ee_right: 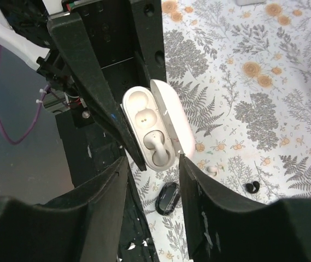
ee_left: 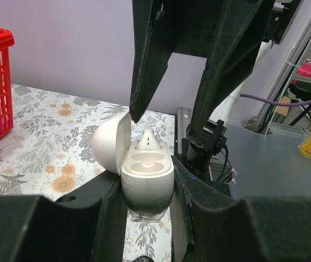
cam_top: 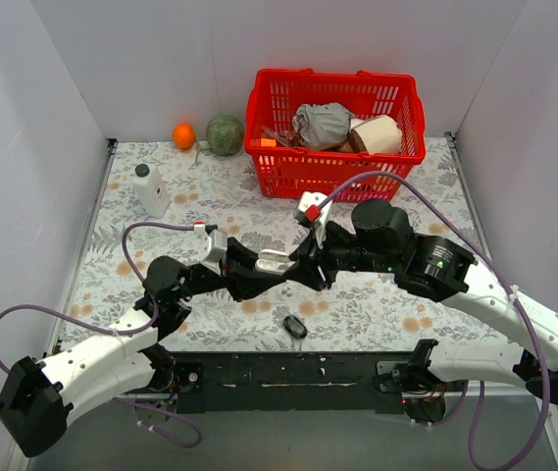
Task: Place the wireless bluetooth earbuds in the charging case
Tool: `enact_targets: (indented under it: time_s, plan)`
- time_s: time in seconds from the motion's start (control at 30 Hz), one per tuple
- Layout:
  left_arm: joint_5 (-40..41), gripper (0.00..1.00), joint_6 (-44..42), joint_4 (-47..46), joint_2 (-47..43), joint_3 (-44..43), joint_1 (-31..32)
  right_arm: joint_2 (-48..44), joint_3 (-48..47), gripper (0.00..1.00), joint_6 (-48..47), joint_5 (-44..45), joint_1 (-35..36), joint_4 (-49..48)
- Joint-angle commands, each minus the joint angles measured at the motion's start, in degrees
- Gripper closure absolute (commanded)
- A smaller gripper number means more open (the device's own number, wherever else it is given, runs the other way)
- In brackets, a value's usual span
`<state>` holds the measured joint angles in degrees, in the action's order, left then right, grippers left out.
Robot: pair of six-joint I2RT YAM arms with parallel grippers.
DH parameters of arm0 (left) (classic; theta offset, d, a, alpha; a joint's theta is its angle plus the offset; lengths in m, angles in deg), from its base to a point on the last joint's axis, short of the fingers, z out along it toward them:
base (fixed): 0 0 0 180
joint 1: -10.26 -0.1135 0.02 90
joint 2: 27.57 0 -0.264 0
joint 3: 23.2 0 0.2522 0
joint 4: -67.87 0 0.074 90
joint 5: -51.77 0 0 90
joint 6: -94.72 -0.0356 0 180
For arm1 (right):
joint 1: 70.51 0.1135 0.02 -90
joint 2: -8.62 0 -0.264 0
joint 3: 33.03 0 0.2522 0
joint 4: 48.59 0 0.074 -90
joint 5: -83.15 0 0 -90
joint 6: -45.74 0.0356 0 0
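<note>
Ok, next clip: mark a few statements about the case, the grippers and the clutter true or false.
1. The charging case has its lid open. True.
2. The case lies on the table. False: the left gripper holds it up, shut on its sides.
3. The right gripper is shut. False: its fingers are spread apart above the case.
4. The white bottle stands left of the red basket. True.
5. The red basket is empty. False: several items lie in it.
</note>
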<state>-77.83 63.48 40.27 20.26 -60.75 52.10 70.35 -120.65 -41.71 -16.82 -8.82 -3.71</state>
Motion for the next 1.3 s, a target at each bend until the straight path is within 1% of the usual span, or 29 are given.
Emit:
enact_targets:
  time_s: [0.0,0.07,0.1,0.13,0.2,0.27,0.37,0.47,0.5,0.6,0.63,0.8,0.9,1.07,1.17,1.27]
  plan:
    - [0.0,1.0,-0.7,-1.4,-1.9,0.4,0.3,-3.3,-3.8,0.5,-0.7,4.4,-0.1,0.3]
    - [0.4,1.0,-1.0,-0.4,-2.3,0.3,0.3,-5.7,-2.8,0.5,-0.5,9.4,-0.1,-0.2]
    - [0.7,1.0,-1.2,0.1,-3.1,0.2,0.3,-7.1,0.6,0.52,-0.2,12.0,-0.1,-1.5]
    - [0.8,1.0,-1.7,1.7,-3.8,0.4,0.3,-8.5,2.8,0.53,0.3,16.5,-0.1,-3.0]
    - [1.7,1.0,-2.3,3.9,-5.2,0.5,0.3,-11.0,7.0,0.58,2.4,20.8,-0.5,-5.8]
    - [2.4,1.0,-2.9,7.9,-8.4,0.9,0.3,-10.2,11.4,0.59,3.9,22.5,-1.7,-5.9]
    - [4.1,1.0,-3.7,14.8,-12.9,0.8,0.3,-7.2,17.0,0.62,5.7,21.4,-2.5,-6.8]
    - [5.0,1.0,-3.8,19.2,-16.7,1.1,0.4,-4.0,22.9,0.66,7.9,20.6,-3.5,-10.6]
    - [5.2,1.0,-3.4,19.8,-17.7,1.3,0.3,-3.1,24.4,0.67,8.8,20.2,-3.9,-13.1]
    - [6.4,1.0,-2.5,21.9,-20.8,2.0,0.3,1.1,27.8,0.68,9.8,16.9,-5.6,-16.8]
    - [6.5,1.0,-2.4,22.1,-21.5,2.3,0.3,2.3,28.2,0.68,10.2,16.1,-5.8,-18.6]
    - [6.5,1.0,-1.8,24.1,-23.7,2.7,0.3,11.3,28.2,0.69,10.6,16.2,-7.4,-21.9]
    - [6.6,1.0,-1.3,24.5,-24.2,3.1,0.3,15.6,27.6,0.69,10.4,14.3,-8.8,-24.1]
    - [7.2,1.0,-1.1,25.5,-26.1,3.7,0.3,22.8,24.2,0.66,9.9,10.8,-9.7,-24.2]
    - [7.6,1.0,-1.1,26.4,-26.8,4.0,0.4,24.3,23.3,0.66,10.7,7.8,-9.7,-24.8]
    - [7.7,1.0,-0.8,26.4,-27.2,4.5,0.3,25.0,23.9,0.8,11.2,5.8,-9.7,-25.9]
